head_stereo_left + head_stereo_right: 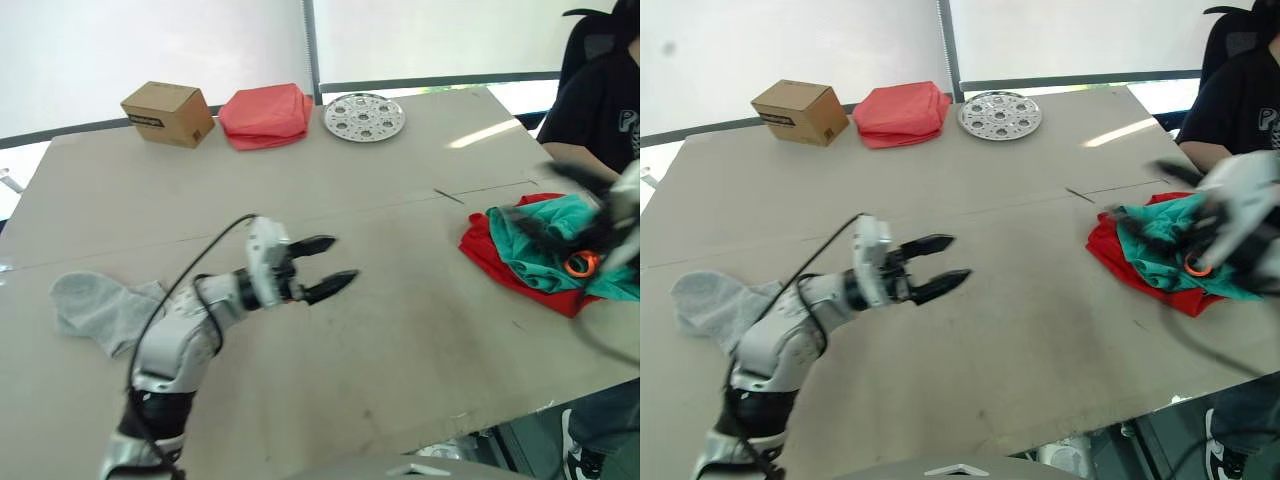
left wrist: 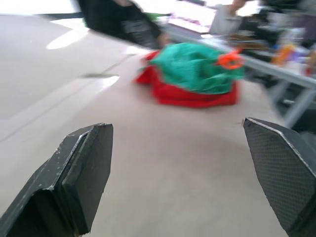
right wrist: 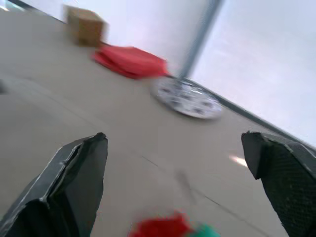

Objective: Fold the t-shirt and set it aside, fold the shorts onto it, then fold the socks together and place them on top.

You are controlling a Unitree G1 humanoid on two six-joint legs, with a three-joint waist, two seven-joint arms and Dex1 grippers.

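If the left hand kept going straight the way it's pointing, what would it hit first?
Probably the shorts piled on the t-shirt; the left hand is open, with bare table between, though depth is uncertain.

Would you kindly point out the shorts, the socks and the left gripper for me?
shorts (image 1: pixel 545 240): left eye view, on the teal fabric's middle.
socks (image 1: pixel 95 305): left eye view, on the grey fabric's middle.
left gripper (image 1: pixel 328 270): left eye view, midway between its open fingertips.

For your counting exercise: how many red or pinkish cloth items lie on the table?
2: the t-shirt under the shorts at the robot's right; a folded coral cloth at the far edge beside the box.
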